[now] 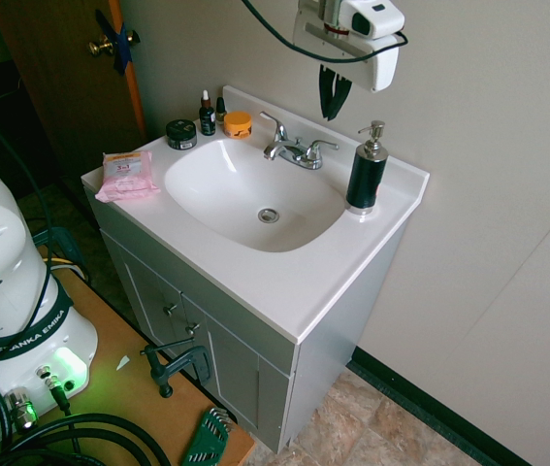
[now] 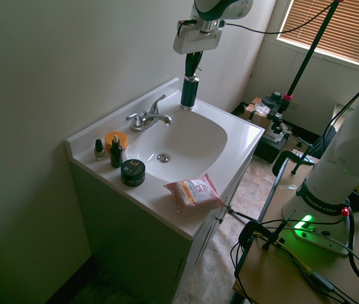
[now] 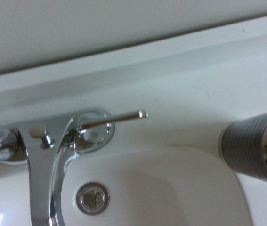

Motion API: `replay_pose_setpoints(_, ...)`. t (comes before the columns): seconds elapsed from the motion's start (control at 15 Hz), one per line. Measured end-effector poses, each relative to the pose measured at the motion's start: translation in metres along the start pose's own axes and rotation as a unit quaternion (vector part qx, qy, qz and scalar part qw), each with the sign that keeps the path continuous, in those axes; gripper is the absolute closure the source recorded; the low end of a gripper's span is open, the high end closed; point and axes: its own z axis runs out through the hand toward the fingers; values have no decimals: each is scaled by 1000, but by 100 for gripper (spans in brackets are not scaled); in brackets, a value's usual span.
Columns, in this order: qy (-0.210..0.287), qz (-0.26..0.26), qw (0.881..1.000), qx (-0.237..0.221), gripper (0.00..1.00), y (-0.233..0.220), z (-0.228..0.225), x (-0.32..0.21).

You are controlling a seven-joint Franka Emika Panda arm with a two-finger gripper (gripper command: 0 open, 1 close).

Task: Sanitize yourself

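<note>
My white arm's boxy gripper head [image 1: 362, 39] [image 2: 198, 38] hangs low over the back of the vanity, close to the wall. Its two slim dark fingers point down and meet at the tips, so the gripper [image 1: 331, 115] [image 2: 192, 71] looks shut with nothing in it. A dark soap dispenser [image 1: 366, 173] [image 2: 188, 95] with a silver pump stands on the counter's back corner, near the fingertips. In the wrist view the dispenser [image 3: 251, 146] lies at one edge, beside the chrome faucet [image 3: 44, 155] [image 1: 294, 150].
The white sink basin [image 1: 245, 194] fills the counter's middle. On the other side of the faucet stand an orange tin [image 1: 238, 123], a dropper bottle [image 1: 207, 115] and a black jar [image 1: 180, 134]. A pink wipes pack [image 1: 127, 175] lies at the counter's corner. The wall rises right behind.
</note>
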Motion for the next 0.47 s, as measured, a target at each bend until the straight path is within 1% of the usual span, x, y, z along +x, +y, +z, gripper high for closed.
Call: replay_pose_setpoints(0.47, -2, -28, 1000, -9, 0, 2, 11, -43)
